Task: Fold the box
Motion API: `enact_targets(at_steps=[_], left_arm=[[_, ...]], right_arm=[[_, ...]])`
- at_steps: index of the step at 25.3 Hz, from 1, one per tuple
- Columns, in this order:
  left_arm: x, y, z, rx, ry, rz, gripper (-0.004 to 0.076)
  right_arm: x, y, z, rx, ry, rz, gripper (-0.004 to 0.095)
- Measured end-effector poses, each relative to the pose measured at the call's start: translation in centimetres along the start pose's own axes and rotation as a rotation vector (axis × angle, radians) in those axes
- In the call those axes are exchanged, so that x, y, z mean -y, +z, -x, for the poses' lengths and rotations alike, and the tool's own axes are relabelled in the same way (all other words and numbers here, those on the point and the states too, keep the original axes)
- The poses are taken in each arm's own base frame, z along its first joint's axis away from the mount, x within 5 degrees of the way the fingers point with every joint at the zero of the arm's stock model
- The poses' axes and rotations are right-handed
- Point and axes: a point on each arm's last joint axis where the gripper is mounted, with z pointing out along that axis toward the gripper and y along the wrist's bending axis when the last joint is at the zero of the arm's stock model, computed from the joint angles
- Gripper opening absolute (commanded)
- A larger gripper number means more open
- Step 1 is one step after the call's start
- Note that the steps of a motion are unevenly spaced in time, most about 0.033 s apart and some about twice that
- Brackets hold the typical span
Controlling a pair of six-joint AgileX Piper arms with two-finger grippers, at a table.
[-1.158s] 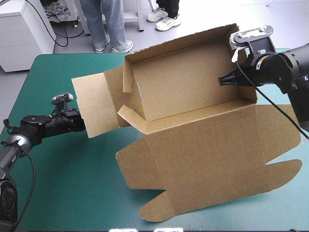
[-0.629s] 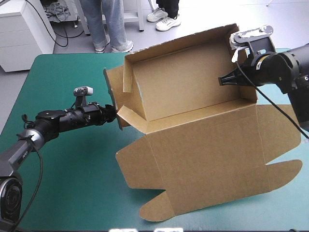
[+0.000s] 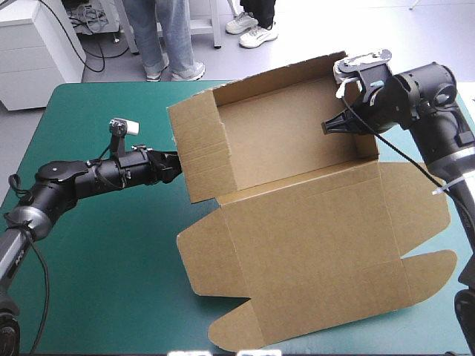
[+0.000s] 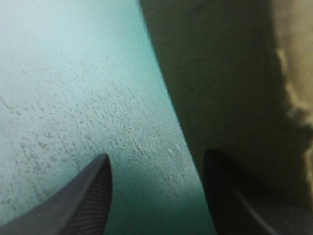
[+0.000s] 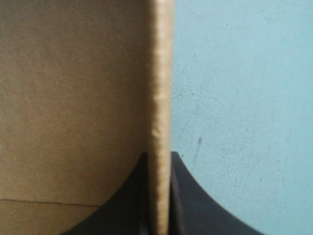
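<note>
Two hands work the big brown cardboard box (image 3: pixel 297 237), which sits centre to right of frame on the table (image 3: pixel 104 267) w/ teal-green cover: open tray w/ walls up in the upper centre, lid sheet flat toward the lower right. At centre-left the left hand (image 3: pixel 177 165) has its fingers (image 4: pixel 230 205) apart, tips at the tray's left end wall. At upper right the right hand (image 3: pixel 326 126) is clamped on a raised wall at the tray's right end, board edge pinched btwn its fingers (image 5: pixel 195 210).
</note>
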Motion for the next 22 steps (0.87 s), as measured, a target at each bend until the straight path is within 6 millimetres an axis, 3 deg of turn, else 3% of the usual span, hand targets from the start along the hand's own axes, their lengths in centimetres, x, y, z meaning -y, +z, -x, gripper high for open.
enact_targets(at_steps=[8, 15, 18, 22], left_arm=[[1.0, -0.1, -0.1, -0.017, -0.027, -0.1, 0.0403], [2.2, -0.3, 0.4, 0.038, -0.085, -0.23, 0.0403], [2.2, -0.3, 0.7, 0.061, -0.098, -0.231, 0.0402], [1.6, -0.1, 0.8, 0.067, -0.155, -0.151, 0.0402]], right_arm=[[-0.2, 0.6, 0.1, -0.014, -0.015, 0.01, -0.0018], [-0.4, 2.5, 0.2, -0.056, -0.022, 0.015, -0.0017], [-0.7, 2.9, 0.2, -0.065, -0.019, 0.036, -0.0015], [-2.6, 2.7, 0.3, -0.059, -0.053, 0.079, -0.0015]])
